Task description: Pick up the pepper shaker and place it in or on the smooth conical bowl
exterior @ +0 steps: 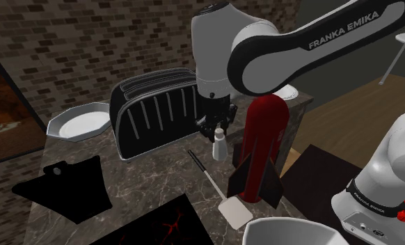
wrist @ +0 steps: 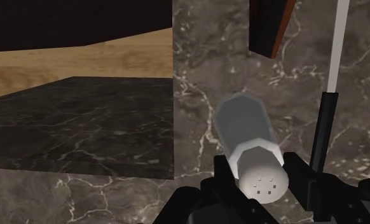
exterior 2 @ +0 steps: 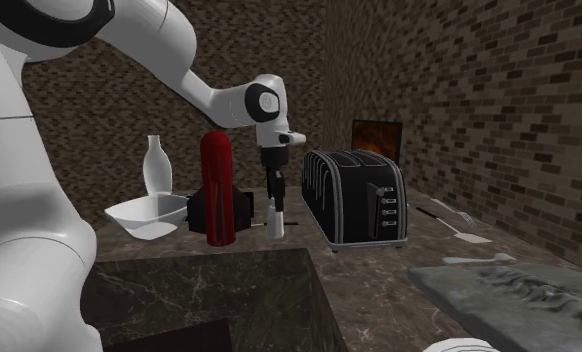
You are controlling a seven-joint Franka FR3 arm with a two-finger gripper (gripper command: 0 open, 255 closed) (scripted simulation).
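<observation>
the claw (wrist: 259, 177) is clamped on the top of the grey shaker (wrist: 246, 127) over the marble counter (wrist: 196, 95); the white bowl (exterior: 295, 231) sits apart, beside the red rocket (exterior: 262, 149).

The counter (exterior: 152, 174) is polished dark marble with pale veins. The toaster (exterior: 156, 115) is glossy black and ribbed. At its four o'clock, the pepper shaker (exterior: 219, 146) looks smooth, matt grey.

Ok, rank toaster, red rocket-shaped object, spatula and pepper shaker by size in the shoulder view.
1. toaster
2. red rocket-shaped object, close to it and nearer the camera, so unsure
3. spatula
4. pepper shaker
</observation>
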